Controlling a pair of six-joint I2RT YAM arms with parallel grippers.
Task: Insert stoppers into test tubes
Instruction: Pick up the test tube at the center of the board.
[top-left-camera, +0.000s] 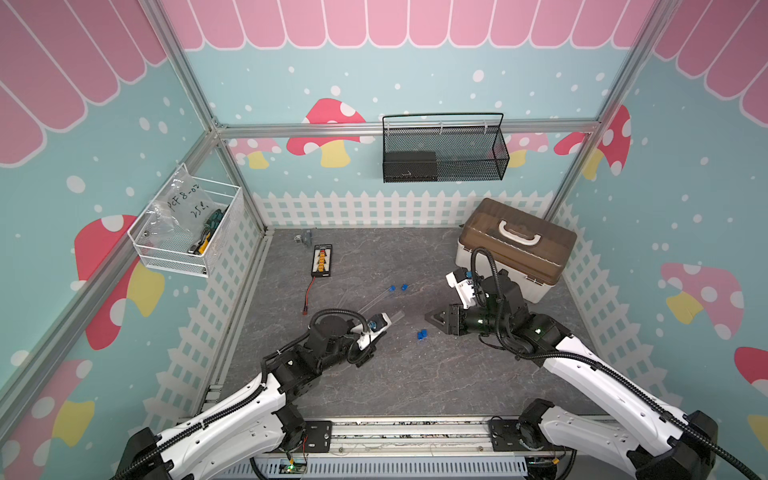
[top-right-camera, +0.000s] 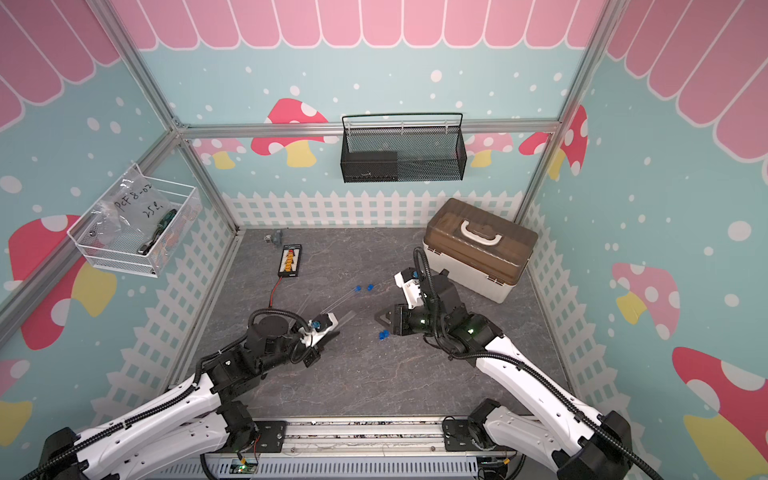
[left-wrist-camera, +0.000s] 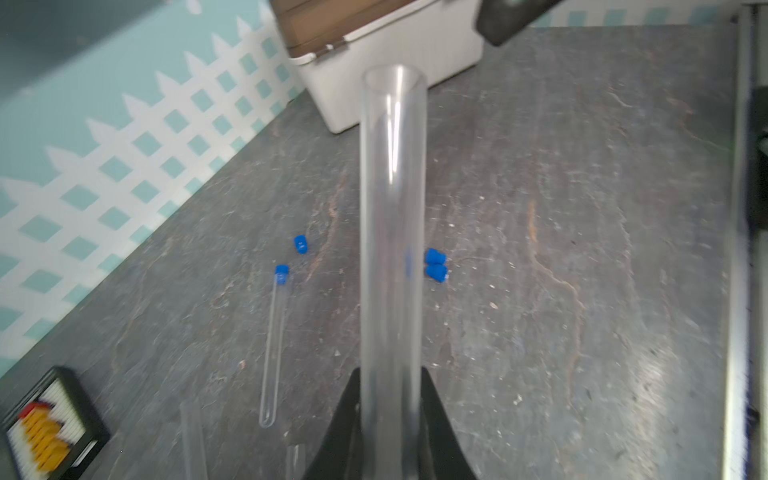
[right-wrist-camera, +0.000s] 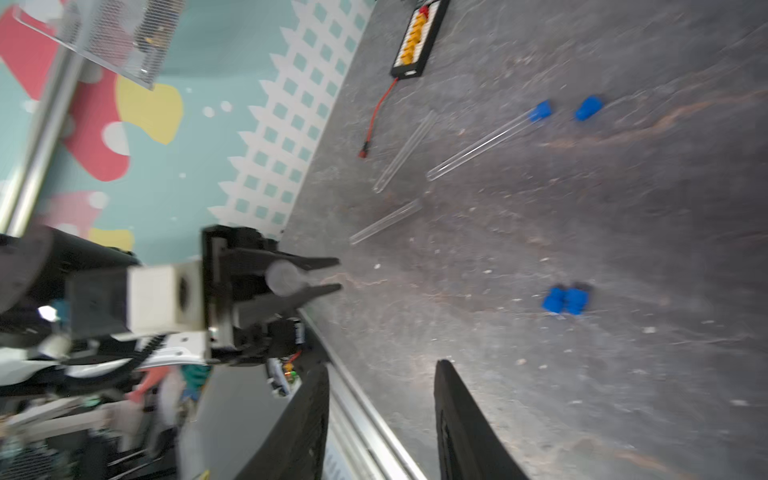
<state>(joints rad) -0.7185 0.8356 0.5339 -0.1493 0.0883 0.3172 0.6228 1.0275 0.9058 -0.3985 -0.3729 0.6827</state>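
I read left gripper (right-wrist-camera: 338, 274) aimed at 2 o'clock, pinching a tube (left-wrist-camera: 392, 208). Right gripper (right-wrist-camera: 382, 365) is aimed at 9 o'clock, spread and empty, with two stoppers (top-left-camera: 422, 334) at its 7 o'clock on bare table (top-left-camera: 395, 382).

A test tube (left-wrist-camera: 392, 232) is held; capped tube (left-wrist-camera: 272, 345) lies flat; blue stoppers (left-wrist-camera: 435, 257) seemingly loose.

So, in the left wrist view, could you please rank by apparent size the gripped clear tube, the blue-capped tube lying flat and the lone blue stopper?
1. Gripped clear tube, though nearness to the lens inflates it.
2. Blue-capped clear tube lying flat.
3. Lone blue stopper.
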